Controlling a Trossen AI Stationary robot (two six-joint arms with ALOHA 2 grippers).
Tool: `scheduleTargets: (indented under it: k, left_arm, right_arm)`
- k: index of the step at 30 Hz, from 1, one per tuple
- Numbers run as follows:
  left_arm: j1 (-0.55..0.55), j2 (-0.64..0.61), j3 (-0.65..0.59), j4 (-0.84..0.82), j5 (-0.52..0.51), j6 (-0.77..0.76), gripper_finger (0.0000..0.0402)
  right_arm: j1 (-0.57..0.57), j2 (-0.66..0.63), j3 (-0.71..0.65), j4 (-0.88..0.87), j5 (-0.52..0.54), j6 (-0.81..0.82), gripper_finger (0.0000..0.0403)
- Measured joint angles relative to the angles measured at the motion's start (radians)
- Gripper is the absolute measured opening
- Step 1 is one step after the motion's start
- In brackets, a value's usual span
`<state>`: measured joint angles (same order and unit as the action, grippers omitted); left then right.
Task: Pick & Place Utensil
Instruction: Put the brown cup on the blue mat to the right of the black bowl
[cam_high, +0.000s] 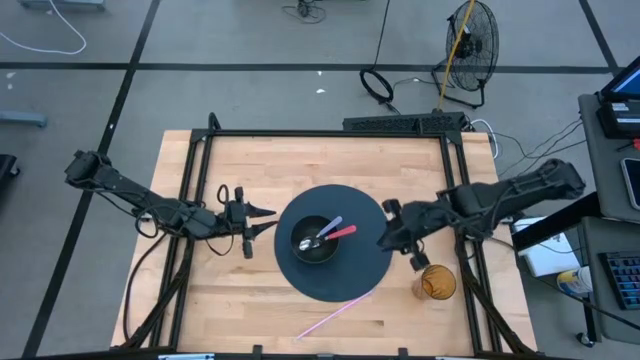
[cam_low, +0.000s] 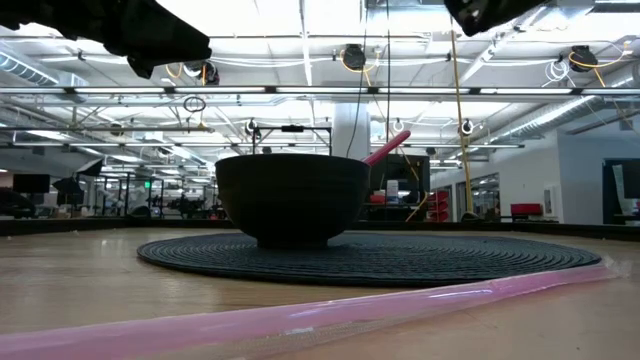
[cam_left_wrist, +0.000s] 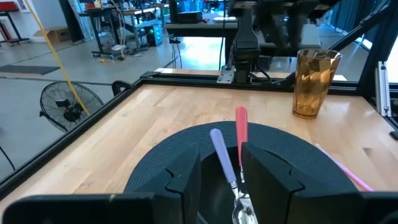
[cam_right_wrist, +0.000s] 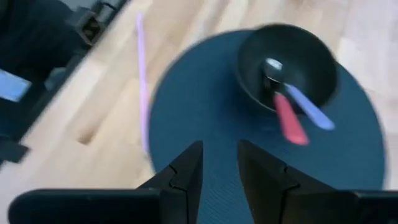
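two utensils in the bowl, both grippers empty above the table

a red-handled utensil (cam_high: 341, 232) and a lavender-handled utensil (cam_high: 329, 229) lie together in the black bowl (cam_high: 314, 240), their metal heads down in the bowl and their handles sticking out over its rim toward the right arm's side. in the left wrist view the two handles (cam_left_wrist: 240, 127) (cam_left_wrist: 220, 146) run side by side, close to each other, the red one reaching a little further out. in the low view only the red handle (cam_low: 386, 147) shows, slanting up above the bowl's rim (cam_low: 290, 195).

the bowl sits near the middle of a round dark placemat (cam_high: 334, 272) on the wooden table (cam_high: 230, 300). a long pink straw (cam_high: 333, 316) lies on the wood near the front edge, one end just beside the mat's rim. an amber glass (cam_high: 437, 283) stands upright on the right side of the table, off the mat.

the left gripper (cam_high: 263, 226) hovers over the wood just left of the mat, pointing toward the bowl; its fingers (cam_left_wrist: 270, 180) stand apart with nothing between them. the right gripper (cam_high: 385, 224) hangs over the mat's right edge, near the glass; its fingers (cam_right_wrist: 186, 169) are likewise parted and hold nothing.
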<state>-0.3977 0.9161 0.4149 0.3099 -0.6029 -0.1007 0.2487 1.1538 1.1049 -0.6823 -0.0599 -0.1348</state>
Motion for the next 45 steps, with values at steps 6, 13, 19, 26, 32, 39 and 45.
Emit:
scheduleTargets:
  k: [6,13,19,26,32,39,45]
  left_arm:
    - [0.0,0.0,0.0,-0.014,0.0,-0.014,0.0122]
    - [0.0,0.0,0.0,-0.032,-0.001,-0.014,0.0122]
    - [0.002,0.0,0.0,-0.042,-0.027,-0.045,0.0122]
    - [0.005,0.0,0.0,-0.046,-0.037,-0.103,0.0122]
    - [0.006,0.0,0.0,-0.045,-0.078,-0.112,0.0122]
    - [0.006,0.0,0.0,-0.045,-0.078,-0.115,0.0122]
    - [0.006,0.0,0.0,-0.046,-0.078,-0.114,0.0122]
  right_arm:
    - [-0.131,-0.028,-0.005,-0.122,-0.179,0.051,0.0095]
    - [-0.068,-0.101,-0.005,-0.276,-0.181,0.255,0.0095]
    - [0.086,-0.148,-0.004,-0.304,-0.175,0.424,0.0095]
    - [0.292,-0.142,-0.004,-0.369,-0.054,0.613,0.0095]
    - [0.421,-0.142,-0.004,-0.384,0.073,0.715,0.0096]
    - [0.462,-0.128,-0.036,-0.423,0.136,0.84,0.0096]
    - [0.462,-0.118,-0.056,-0.425,0.11,0.883,0.0123]
